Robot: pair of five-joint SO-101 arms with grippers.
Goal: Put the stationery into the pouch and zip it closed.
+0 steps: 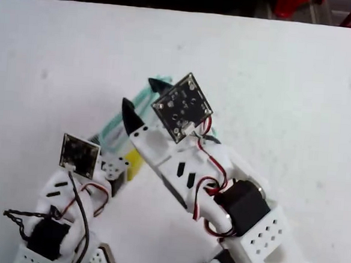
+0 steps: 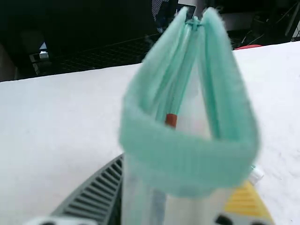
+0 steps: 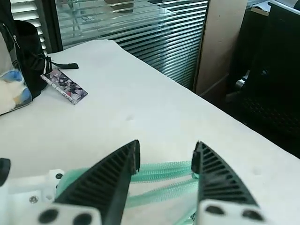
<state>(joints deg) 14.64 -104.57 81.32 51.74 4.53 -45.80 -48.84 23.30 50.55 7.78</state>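
Lighting bright and even across the white table [image 1: 299, 80], close to glare. Shadows on it faint, soft-edged. Daylight enters through slatted blinds [image 3: 140, 28]; the translucent pouch [image 2: 187, 159] is lit through. Room behind dark.

The pouch [image 1: 111, 129] is held up off the table [image 1: 276, 72] left of centre. The right gripper [image 1: 143, 98] is over its upper end, the left gripper [image 1: 124, 164] at its lower end.

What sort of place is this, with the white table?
Probably an office or lab: window blinds, what looks like a dark office chair, and a black bag on the white table.
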